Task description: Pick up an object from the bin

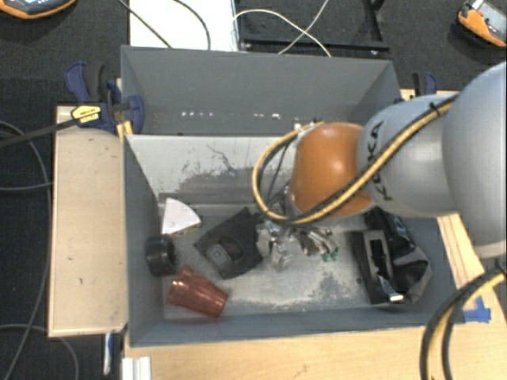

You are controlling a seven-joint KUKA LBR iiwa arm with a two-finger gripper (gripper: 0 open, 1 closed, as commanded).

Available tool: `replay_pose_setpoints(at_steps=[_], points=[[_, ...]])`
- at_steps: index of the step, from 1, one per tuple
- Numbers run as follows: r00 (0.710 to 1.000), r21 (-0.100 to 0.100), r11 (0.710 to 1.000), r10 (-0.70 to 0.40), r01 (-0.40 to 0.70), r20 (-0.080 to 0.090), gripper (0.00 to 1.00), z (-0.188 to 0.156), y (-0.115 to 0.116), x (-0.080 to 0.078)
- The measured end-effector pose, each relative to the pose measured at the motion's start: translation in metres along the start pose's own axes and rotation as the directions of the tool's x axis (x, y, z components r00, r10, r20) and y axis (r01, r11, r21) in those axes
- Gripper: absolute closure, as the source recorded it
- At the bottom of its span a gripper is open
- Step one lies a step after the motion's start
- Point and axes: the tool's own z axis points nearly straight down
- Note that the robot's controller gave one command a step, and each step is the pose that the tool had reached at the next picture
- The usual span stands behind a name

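Tool (pixel 285 242) sits low near the middle of the grey bin (pixel 253 93), under the arm's orange cover (pixel 329 165); whether it is wide or narrow cannot be told. It is just beside the right edge of a flat black block (pixel 228 249), which lies left of centre, its long axis running from lower left to upper right. Further left lie 1 white wedge (pixel 180 216), 1 short black cylinder (pixel 160 256) and 1 red-brown cup (pixel 196 294) on its side. The arm (pixel 444 157) reads KUKA.

Even overhead light, soft sheen on orange cover (pixel 329 161), faint shadows across bin (pixel 253 85) floor.
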Motion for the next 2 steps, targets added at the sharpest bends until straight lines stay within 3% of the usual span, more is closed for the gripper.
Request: replay_pose_setpoints(at_steps=[1,2], points=[[0.998,0.001,0.998,-0.064,0.064,0.0,1.0,0.01,-0.052,0.05],[0.993,0.003,0.993,-0.119,0.119,0.007,1.0,0.008,-0.088,-0.025]])
